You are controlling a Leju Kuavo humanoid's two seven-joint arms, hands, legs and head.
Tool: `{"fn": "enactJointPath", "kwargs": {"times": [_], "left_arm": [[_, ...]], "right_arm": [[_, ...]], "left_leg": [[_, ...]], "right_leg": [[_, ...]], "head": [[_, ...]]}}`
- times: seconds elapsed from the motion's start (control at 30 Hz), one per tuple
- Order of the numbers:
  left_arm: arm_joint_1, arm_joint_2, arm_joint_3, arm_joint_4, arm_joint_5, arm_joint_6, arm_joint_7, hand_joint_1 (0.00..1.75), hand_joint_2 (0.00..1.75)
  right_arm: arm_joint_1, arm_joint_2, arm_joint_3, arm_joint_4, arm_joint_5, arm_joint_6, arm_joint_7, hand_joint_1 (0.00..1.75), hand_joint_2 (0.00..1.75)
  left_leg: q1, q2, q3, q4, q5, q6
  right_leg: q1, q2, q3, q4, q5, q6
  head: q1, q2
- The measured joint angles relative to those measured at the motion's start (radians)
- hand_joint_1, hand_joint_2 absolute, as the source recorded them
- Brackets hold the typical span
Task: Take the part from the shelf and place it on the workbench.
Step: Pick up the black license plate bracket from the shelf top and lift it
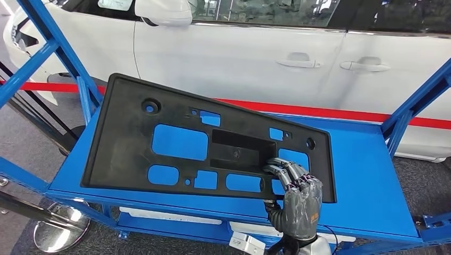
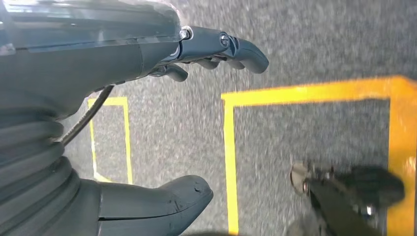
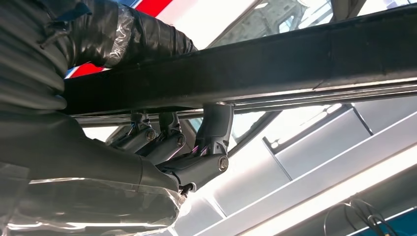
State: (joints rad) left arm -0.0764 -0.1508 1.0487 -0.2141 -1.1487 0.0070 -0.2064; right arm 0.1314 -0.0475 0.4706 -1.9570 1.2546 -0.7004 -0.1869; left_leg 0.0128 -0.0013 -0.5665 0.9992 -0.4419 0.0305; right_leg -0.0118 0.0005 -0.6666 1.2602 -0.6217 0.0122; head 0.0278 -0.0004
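We see our right hand (image 1: 298, 204) grasping the black part (image 1: 181, 143) by its near edge, above the blue shelf (image 1: 361, 175). Our left hand (image 2: 147, 123) hangs loose over grey floor (image 2: 305, 34) with yellow lines (image 2: 229, 162). A white car (image 1: 239, 58) stands behind.

part (image 1: 181, 143) over workbench (image 1: 367, 175) | right hand (image 1: 298, 204) at part's near edge | car (image 1: 255, 53) behind workbench

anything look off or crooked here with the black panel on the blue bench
The black panel sits askew over the blue workbench: its far left corner pokes past the bench edge, by the blue frame post. It also looks tilted rather than flat, since the right hand grips its near edge, fingers laid over its top face. No damage shows.
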Motion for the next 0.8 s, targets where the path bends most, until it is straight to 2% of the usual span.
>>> {"fn": "enactJointPath", "kwargs": {"times": [0.03, 0.07, 0.1, 0.17, 0.2, 0.23, 0.33, 0.37, 0.43, 0.5, 0.53, 0.57, 0.6, 0.67, 0.7, 0.73, 0.8], "left_arm": [[0.000, 0.000, 0.000, 0.000, 0.000, 0.001, 0.000, 0.00, 1.75], [0.001, 0.000, 0.000, 0.000, 0.000, 0.002, 0.000, 0.00, 1.75], [0.001, 0.000, 0.000, 0.000, -0.001, 0.003, 0.000, 0.00, 1.75], [0.000, -0.002, 0.000, 0.000, -0.001, 0.004, 0.001, 0.00, 1.75], [0.000, -0.002, 0.000, 0.000, -0.001, 0.004, 0.001, 0.00, 1.75], [0.000, -0.002, 0.000, 0.000, -0.002, 0.005, 0.001, 0.00, 1.75], [0.000, -0.002, 0.000, 0.000, -0.004, 0.008, 0.001, 0.00, 1.75], [0.000, -0.002, 0.000, 0.000, -0.005, 0.009, 0.001, 0.00, 1.75], [0.000, -0.002, 0.000, 0.000, -0.006, 0.010, 0.001, 0.00, 1.75], [0.001, -0.002, 0.000, 0.000, -0.006, 0.010, 0.001, 0.00, 1.75], [0.001, -0.002, 0.000, 0.000, -0.006, 0.010, 0.001, 0.00, 1.75], [0.001, -0.002, 0.000, 0.000, -0.006, 0.010, 0.001, 0.00, 1.75], [0.001, -0.002, 0.000, 0.000, -0.006, 0.010, 0.001, 0.00, 1.75], [-0.001, 0.000, 0.000, -0.001, -0.006, 0.010, 0.001, 0.00, 1.75], [-0.002, 0.002, 0.000, -0.001, -0.006, 0.010, 0.001, 0.00, 1.75], [-0.003, 0.003, 0.000, -0.001, -0.006, 0.010, 0.001, 0.00, 1.75], [-0.002, 0.003, 0.000, -0.001, -0.006, 0.010, 0.000, 0.00, 1.75]], "right_arm": [[0.000, -0.001, 0.000, 0.001, -0.001, 0.000, 0.000, 1.75, 1.75], [0.000, -0.001, 0.000, 0.001, -0.002, 0.000, 0.000, 1.75, 1.75], [0.000, -0.001, 0.000, 0.001, -0.003, 0.000, 0.000, 1.75, 1.75], [-0.002, -0.001, 0.000, 0.001, -0.005, 0.000, 0.000, 1.75, 1.75], [-0.003, -0.001, 0.001, 0.001, -0.005, 0.000, 0.000, 1.75, 1.75], [-0.004, -0.001, 0.001, 0.001, -0.006, 0.000, 0.000, 1.75, 1.75], [-0.004, -0.001, 0.002, 0.001, -0.007, 0.000, 0.000, 1.75, 1.75], [-0.005, -0.001, 0.003, 0.001, -0.007, 0.000, 0.000, 1.75, 1.75], [-0.006, -0.001, 0.004, 0.001, -0.007, 0.000, 0.000, 1.75, 1.75], [-0.006, -0.001, 0.004, 0.001, -0.007, 0.001, 0.000, 1.75, 1.75], [-0.006, -0.001, 0.004, 0.001, -0.007, 0.001, 0.000, 1.75, 1.75], [-0.006, -0.001, 0.004, 0.002, -0.007, 0.001, 0.000, 1.75, 1.75], [-0.006, -0.001, 0.004, 0.002, -0.007, 0.001, 0.000, 1.75, 1.75], [-0.006, -0.001, 0.004, 0.002, -0.007, 0.001, 0.000, 1.75, 1.75], [-0.006, -0.001, 0.004, 0.002, -0.007, 0.001, -0.001, 1.75, 1.75], [-0.006, -0.001, 0.004, 0.002, -0.007, 0.001, -0.001, 1.75, 1.75], [-0.006, -0.001, 0.004, 0.002, -0.008, 0.001, -0.002, 1.75, 1.75]], "left_leg": [[0.000, 0.000, -0.002, 0.001, 0.001, -0.001], [0.000, 0.000, -0.003, 0.003, 0.001, -0.002], [0.001, 0.000, -0.003, 0.005, 0.001, -0.003], [0.000, -0.001, -0.007, 0.015, -0.001, -0.011], [-0.002, -0.002, -0.010, 0.019, -0.001, -0.017], [-0.003, -0.002, -0.013, 0.022, -0.001, -0.024], [0.000, -0.002, -0.021, 0.027, 0.001, -0.042], [0.003, -0.002, -0.028, 0.043, -0.015, -0.047], [0.005, -0.002, -0.061, 0.130, -0.082, -0.054], [0.006, -0.002, -0.104, 0.252, -0.151, -0.058], [0.006, -0.002, -0.111, 0.285, -0.163, -0.058], [0.005, -0.002, -0.101, 0.283, -0.157, -0.056], [0.005, -0.002, -0.072, 0.244, -0.136, -0.053], [0.001, -0.002, 0.013, 0.108, -0.089, -0.041], [-0.002, -0.002, 0.041, 0.055, -0.075, -0.035], [-0.006, -0.002, 0.057, 0.024, -0.069, -0.031], [-0.010, -0.002, 0.055, 0.014, -0.061, -0.023]], "right_leg": [[-0.003, 0.000, -0.011, 0.028, -0.004, 0.003], [-0.006, 0.000, -0.004, 0.019, 0.012, 0.005], [-0.009, -0.001, 0.023, -0.029, 0.044, 0.007], [-0.011, -0.001, 0.093, -0.164, 0.101, 0.004], [-0.010, 0.000, 0.114, -0.210, 0.115, 0.000], [-0.008, 0.001, 0.122, -0.231, 0.119, -0.005], [-0.004, 0.002, 0.113, -0.236, 0.129, -0.026], [-0.005, 0.000, 0.111, -0.239, 0.134, -0.034], [-0.006, -0.004, 0.104, -0.242, 0.144, -0.046], [-0.003, -0.006, 0.091, -0.238, 0.150, -0.051], [-0.001, -0.006, 0.084, -0.236, 0.153, -0.052], [0.001, -0.006, 0.078, -0.233, 0.156, -0.051], [0.002, -0.006, 0.073, -0.230, 0.159, -0.050], [0.005, -0.006, 0.067, -0.227, 0.164, -0.045], [0.006, -0.006, 0.066, -0.226, 0.167, -0.041], [0.007, -0.006, 0.065, -0.226, 0.170, -0.036], [0.005, -0.007, 0.065, -0.228, 0.179, -0.024]], "head": [[0.000, 0.000], [0.000, 0.000], [0.000, 0.000], [0.000, 0.000], [0.000, 0.000], [0.000, 0.000], [0.000, 0.000], [0.000, 0.000], [0.000, 0.000], [0.000, 0.000], [0.000, 0.000], [0.000, 0.000], [0.000, 0.000], [0.000, 0.000], [0.000, 0.000], [0.000, 0.000], [0.000, 0.000]]}}
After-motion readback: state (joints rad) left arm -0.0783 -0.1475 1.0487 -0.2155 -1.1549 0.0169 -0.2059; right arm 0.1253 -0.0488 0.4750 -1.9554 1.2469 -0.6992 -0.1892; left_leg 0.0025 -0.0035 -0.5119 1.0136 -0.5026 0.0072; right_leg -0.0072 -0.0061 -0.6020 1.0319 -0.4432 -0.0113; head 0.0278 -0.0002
